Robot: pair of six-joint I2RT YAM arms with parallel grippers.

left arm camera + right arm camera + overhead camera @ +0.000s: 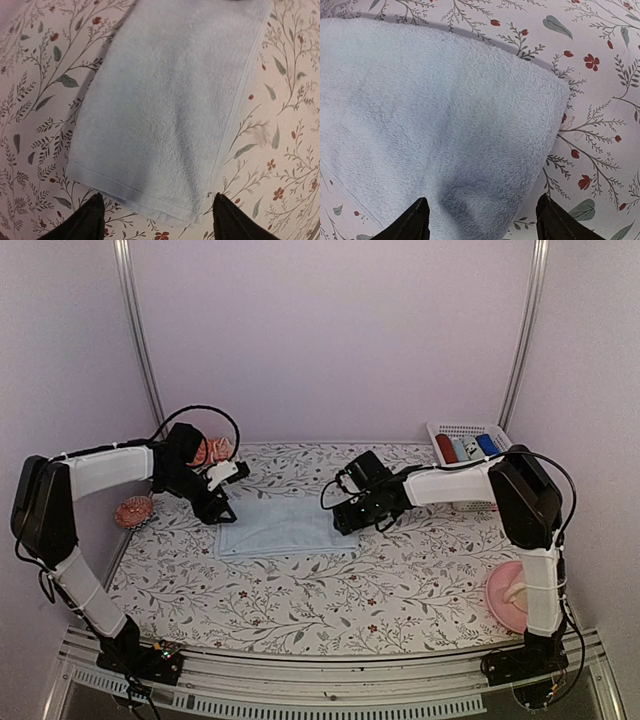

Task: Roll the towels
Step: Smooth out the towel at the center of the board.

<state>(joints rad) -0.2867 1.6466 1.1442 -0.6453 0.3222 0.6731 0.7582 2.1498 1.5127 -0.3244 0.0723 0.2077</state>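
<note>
a: blue towel (285, 525) lies flat mid-frame on the worktop (400, 580), spread out, i'd say, so a roll can start from one short end.
b: and the hands?
a: left hand (157, 220) gapes across the hemmed edge at the bottom of its view; right hand (485, 222) gapes over the opposite end, gripping nothing.
b: room?
a: worktop shows along every edge; basket (468, 426) sits well off, upper right.

Front tabletop (300, 605) open; blue towel (283, 527) centre, basket (462, 432) back-right.

Soft pinkish light — faint shadows
</note>
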